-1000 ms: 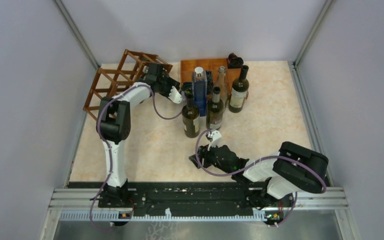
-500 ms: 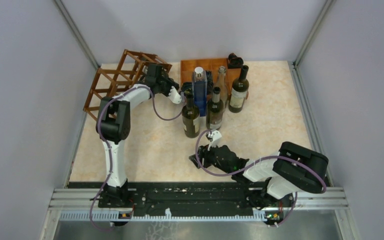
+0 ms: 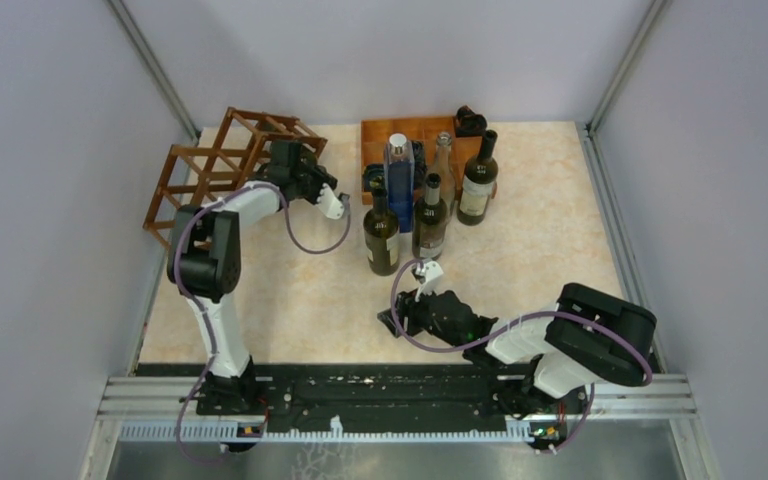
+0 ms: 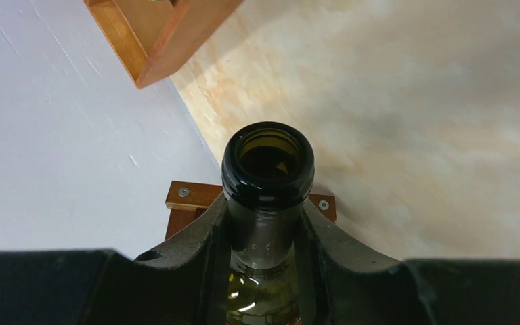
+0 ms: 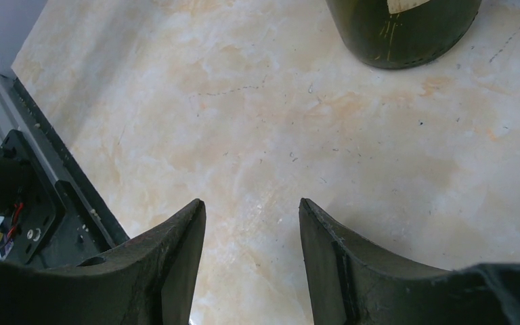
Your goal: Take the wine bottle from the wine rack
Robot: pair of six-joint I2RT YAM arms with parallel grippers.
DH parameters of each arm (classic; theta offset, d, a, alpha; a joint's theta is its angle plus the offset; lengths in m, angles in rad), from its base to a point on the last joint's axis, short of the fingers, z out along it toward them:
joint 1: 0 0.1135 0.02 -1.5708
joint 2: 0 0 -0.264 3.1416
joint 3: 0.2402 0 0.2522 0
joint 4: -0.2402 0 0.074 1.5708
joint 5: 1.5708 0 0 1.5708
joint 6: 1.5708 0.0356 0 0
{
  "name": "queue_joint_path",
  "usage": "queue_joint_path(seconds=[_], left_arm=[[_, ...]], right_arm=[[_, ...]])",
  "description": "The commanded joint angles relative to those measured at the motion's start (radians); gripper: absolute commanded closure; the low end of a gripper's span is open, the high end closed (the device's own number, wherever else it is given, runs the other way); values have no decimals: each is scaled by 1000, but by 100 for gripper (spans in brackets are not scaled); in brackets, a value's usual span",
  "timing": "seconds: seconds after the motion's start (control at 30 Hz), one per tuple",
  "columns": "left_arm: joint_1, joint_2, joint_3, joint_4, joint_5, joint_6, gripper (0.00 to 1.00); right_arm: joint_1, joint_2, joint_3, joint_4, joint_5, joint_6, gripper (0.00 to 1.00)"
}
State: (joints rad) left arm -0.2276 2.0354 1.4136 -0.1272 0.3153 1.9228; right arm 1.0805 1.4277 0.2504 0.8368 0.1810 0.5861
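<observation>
Left gripper [image 4: 264, 227] pinches the neck of the dark green wine bottle [image 4: 267, 162] at the right end of the wine rack [image 3: 210, 157], which stands in the far left corner of the surface [image 3: 290, 290]. Right gripper [image 5: 252, 223] is spread, holding nothing, toward the near edge.

Wine rack [image 3: 210, 155] far left on the counter [image 3: 290, 290], wine bottle [image 4: 267, 169] at its right end — tray [image 3: 375, 135] far centre, bottles [image 3: 430, 215] just near of it.
</observation>
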Motion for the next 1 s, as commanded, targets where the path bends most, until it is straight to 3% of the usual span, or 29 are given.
queue_joint_path(seconds=[0.0,0.3,0.63,0.97], left_arm=[[28,-138,-153,-4,60,14,100],[-3,-314,-367,26,146,162,100],[-22,-446,-432,23,211,129,100],[-25,-607,-682,21,198,368,100]], right_arm=[[19,-1,33,47,-3,5,47],[37,16,52,46,14,18,47],[55,-28,50,5,49,11,47],[62,-46,43,1,54,12,46]])
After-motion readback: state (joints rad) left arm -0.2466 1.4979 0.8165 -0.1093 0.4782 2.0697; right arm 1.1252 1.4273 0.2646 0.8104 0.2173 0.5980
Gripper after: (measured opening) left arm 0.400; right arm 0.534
